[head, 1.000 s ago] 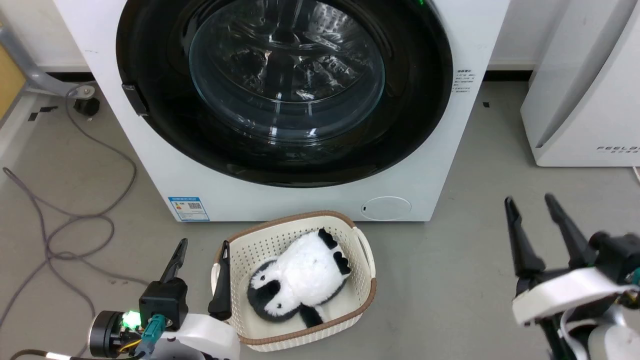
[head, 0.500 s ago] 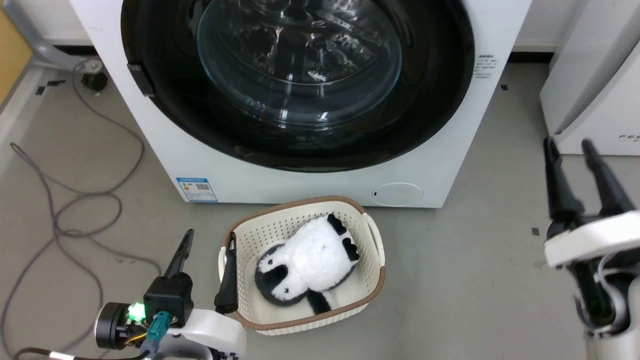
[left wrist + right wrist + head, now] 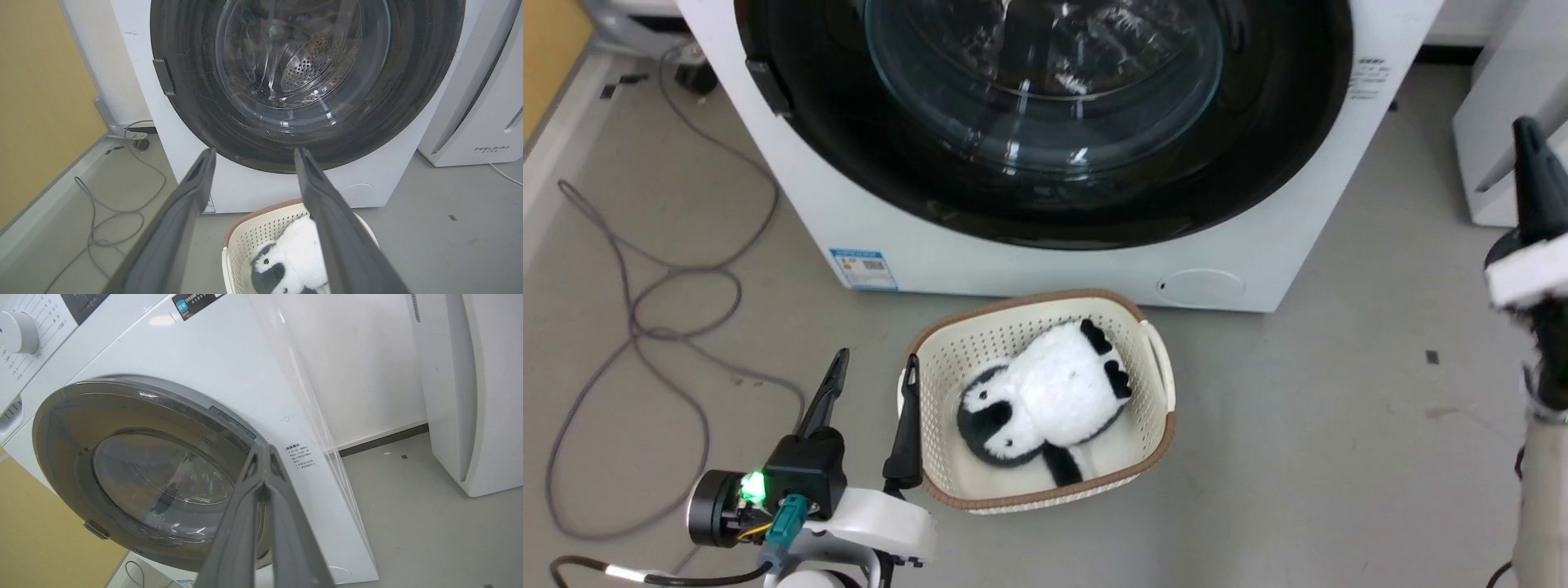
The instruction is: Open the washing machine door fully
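The washing machine [image 3: 1029, 269] is a white box filling the top of the head view. Its door [image 3: 1258, 163], a glossy black disc with a clear glass bowl [image 3: 1045, 73], stands slightly ajar, and it is seen again in the left wrist view [image 3: 408, 102]. A small dark tab [image 3: 768, 86] sits on the door's left rim. My left gripper [image 3: 874, 363] is open, low beside the basket and well short of the door. My right gripper [image 3: 1525, 131] is raised at the machine's right, apart from it. Its tips meet, shut on nothing [image 3: 263, 449].
A cream basket [image 3: 1013, 314] holding a black-and-white plush toy [image 3: 1045, 400] stands on the floor just before the machine. Grey cables [image 3: 645, 327] loop at the left. A white FEELBIRD appliance [image 3: 482, 102] stands close on the machine's right.
The head camera has shifted, sliding the whole scene. My right gripper has risen along the machine's right side and its fingers have gone from apart to together. The left arm has stayed put.
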### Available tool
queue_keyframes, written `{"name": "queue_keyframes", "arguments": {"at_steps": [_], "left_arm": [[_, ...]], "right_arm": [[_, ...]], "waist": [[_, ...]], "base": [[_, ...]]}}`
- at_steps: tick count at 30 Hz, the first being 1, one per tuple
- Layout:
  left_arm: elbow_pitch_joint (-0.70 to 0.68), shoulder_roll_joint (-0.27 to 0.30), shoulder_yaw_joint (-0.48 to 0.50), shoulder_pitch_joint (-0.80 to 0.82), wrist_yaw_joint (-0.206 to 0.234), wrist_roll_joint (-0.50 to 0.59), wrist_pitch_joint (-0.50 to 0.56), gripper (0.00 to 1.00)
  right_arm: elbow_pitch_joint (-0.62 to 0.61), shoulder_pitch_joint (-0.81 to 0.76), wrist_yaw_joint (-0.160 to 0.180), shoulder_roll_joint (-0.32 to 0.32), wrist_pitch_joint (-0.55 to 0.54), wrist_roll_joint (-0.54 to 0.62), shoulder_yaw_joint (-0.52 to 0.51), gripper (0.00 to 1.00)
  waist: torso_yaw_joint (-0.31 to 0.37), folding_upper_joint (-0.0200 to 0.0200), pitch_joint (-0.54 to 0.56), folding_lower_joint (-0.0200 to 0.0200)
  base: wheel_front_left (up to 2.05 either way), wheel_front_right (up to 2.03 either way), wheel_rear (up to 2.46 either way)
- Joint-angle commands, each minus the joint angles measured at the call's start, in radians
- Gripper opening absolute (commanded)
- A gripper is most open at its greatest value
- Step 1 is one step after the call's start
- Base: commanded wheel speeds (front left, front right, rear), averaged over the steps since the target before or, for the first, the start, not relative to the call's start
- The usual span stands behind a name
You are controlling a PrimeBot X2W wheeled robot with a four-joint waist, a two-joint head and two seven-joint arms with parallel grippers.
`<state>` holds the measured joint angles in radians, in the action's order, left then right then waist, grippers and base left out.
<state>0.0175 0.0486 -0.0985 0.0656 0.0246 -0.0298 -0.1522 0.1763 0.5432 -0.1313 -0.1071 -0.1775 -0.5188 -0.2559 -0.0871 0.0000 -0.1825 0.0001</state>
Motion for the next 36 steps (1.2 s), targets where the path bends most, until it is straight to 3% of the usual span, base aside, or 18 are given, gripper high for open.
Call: {"name": "queue_keyframes", "arguments": {"at_steps": [1,21,36], "left_arm": [[-0.001,0.001,-0.007,0.019,0.005,-0.003,-0.011,1.0],[0.003,0.001,-0.046,0.074,0.025,-0.025,-0.053,1.0],[0.013,0.002,-0.083,0.105,0.04,-0.046,-0.084,1.0]], "right_arm": [[0.045,0.059,0.0,0.004,-0.024,-0.022,-0.032,0.0],[0.393,0.453,0.0,-0.055,-0.274,-0.051,-0.2,0.0],[0.556,0.655,0.0,-0.076,-0.462,-0.119,-0.275,0.0]], "waist": [[-0.01,0.0,-0.015,-0.0001],[-0.079,0.0,-0.133,-0.0001],[-0.139,0.0,-0.194,-0.0001]], "base": [[0.0,0.0,0.0],[0.0,0.0,0.0],[0.0,0.0,0.0]]}}
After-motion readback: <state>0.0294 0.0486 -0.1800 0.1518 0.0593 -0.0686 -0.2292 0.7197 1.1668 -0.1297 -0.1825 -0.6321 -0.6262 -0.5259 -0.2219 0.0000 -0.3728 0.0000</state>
